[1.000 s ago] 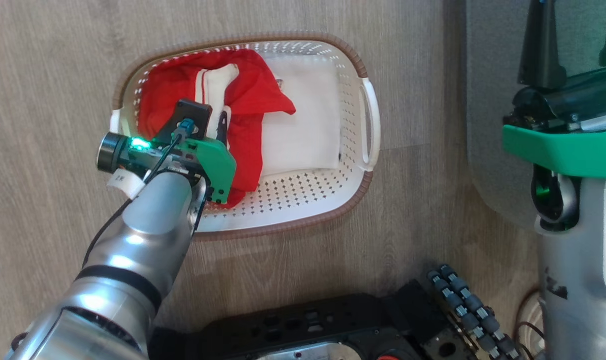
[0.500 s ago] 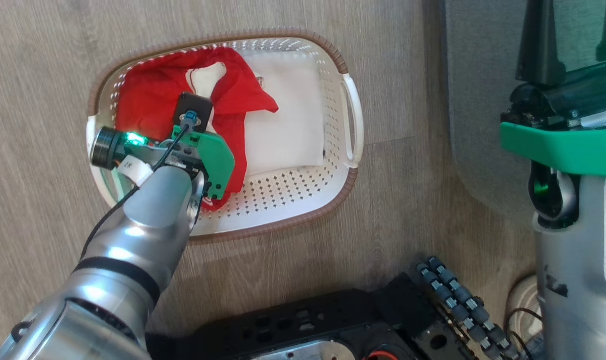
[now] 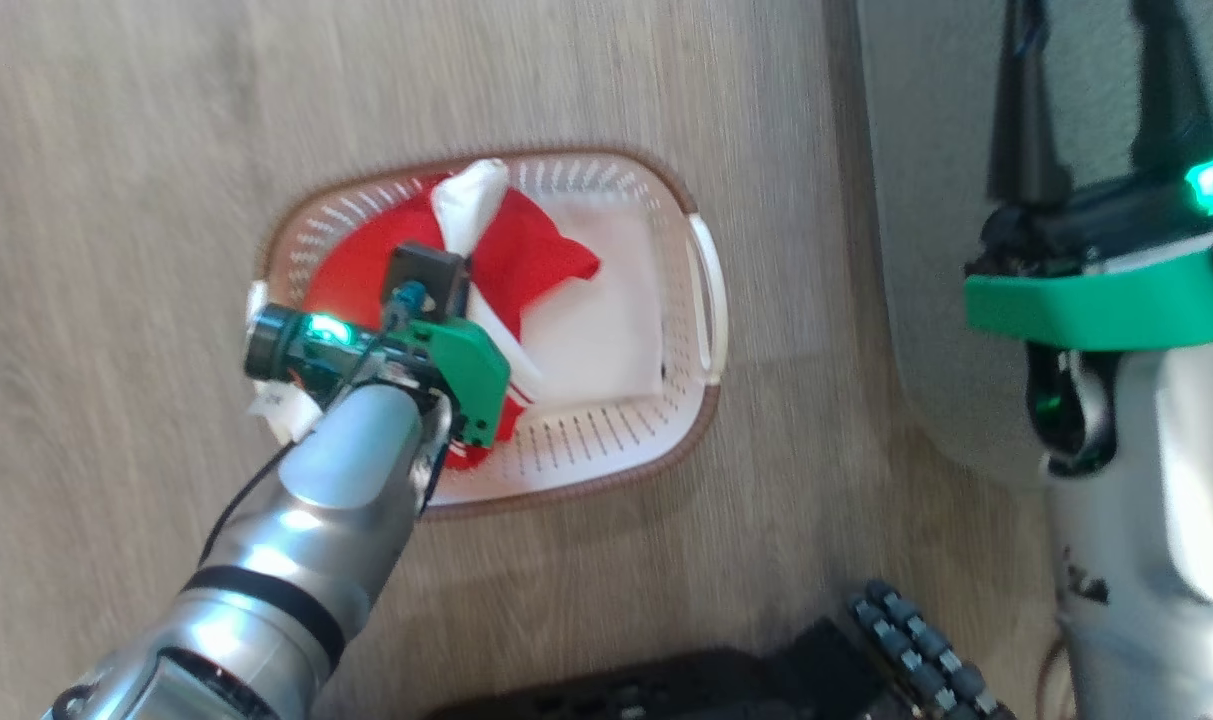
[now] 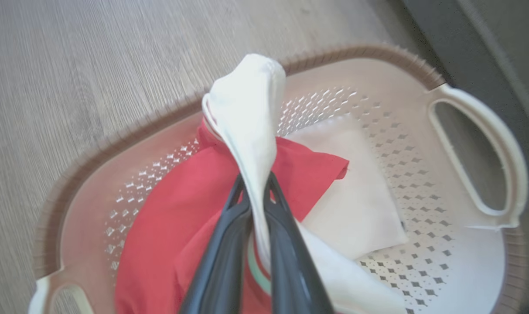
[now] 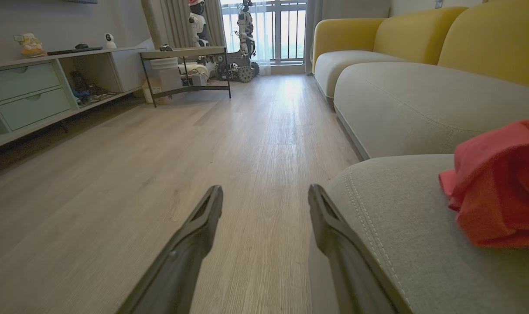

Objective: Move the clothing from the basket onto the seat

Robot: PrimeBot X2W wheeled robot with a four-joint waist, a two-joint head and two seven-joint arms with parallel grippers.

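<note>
The cream basket (image 3: 586, 478) with a brown rim stands on the wood floor. Red clothing (image 3: 541, 262) with white panels lies in its left half. My left gripper (image 4: 255, 185) is shut on a white panel of this clothing (image 4: 247, 109), which stands bunched up above the fingers. The red part (image 4: 181, 196) hangs below, still inside the basket (image 4: 478, 157). My right gripper (image 3: 1096, 100) is open and holds nothing, over the edge of the grey-green seat (image 3: 926, 200). Beyond the right gripper (image 5: 265, 192), a second red garment (image 5: 499, 192) lies on the seat (image 5: 399, 209).
A folded white cloth (image 3: 606, 330) lies flat on the basket's bottom to the right of the red fabric. My dark wheeled base (image 3: 766, 680) sits at the bottom. Ahead are open wood floor (image 5: 203, 131), a low cabinet (image 5: 29, 91), a table (image 5: 186, 65) and a yellow-backed sofa (image 5: 421, 35).
My left gripper has shut on the garment and drawn its white panel up into a peak. The head camera has shifted, so the basket sits lower in view.
</note>
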